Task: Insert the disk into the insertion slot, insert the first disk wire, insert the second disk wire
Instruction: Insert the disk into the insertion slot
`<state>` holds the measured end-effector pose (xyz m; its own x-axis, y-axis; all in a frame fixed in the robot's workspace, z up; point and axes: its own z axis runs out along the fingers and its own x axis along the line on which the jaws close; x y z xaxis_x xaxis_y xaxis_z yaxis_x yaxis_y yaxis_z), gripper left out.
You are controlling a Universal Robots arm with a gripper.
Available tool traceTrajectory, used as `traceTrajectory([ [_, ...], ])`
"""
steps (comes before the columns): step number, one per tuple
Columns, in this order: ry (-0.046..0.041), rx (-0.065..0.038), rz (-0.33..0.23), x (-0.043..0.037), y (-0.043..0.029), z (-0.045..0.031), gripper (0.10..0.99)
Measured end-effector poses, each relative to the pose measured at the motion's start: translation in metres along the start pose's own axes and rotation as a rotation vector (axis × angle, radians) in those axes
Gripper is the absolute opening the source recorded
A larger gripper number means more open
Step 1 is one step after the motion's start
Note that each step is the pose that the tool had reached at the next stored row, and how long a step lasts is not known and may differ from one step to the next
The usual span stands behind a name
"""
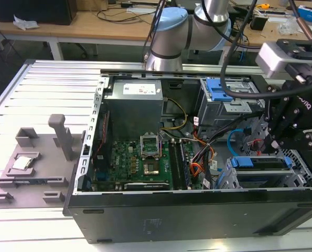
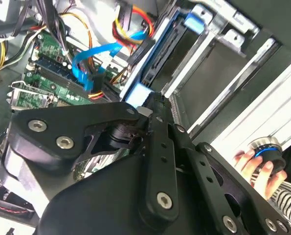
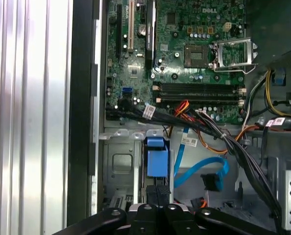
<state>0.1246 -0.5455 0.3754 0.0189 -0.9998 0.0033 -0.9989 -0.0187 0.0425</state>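
Where hand (image 3: 157,193) overlaps disk (image 3: 156,161), contact unclear

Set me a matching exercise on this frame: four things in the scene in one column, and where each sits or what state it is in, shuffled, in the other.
Things
1. the disk
2. power supply
3. processor socket
4. grey fixture

Places or states
A. on the slatted table, outside the case, at the exterior view's left
B. cover frame flipped open beside it
C. blue front bar at the mouth of the insertion slot
D. grey box inside the case, on the side nearest the arm

Pairs: 1-C, 2-D, 3-B, 4-A
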Motion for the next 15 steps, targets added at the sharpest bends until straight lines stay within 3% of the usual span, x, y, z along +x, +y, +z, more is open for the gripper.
traceTrajectory([
  [1,-0.0001,-0.001,0.0,0.0,-0.0052,-0.0002,0.106],
  [4,-0.0004,-0.002,0.0,0.0,-0.0101,0.0003,0.106],
  [15,0.0,-0.003,0.0,0.0001,-0.0125,0.0115,0.106],
])
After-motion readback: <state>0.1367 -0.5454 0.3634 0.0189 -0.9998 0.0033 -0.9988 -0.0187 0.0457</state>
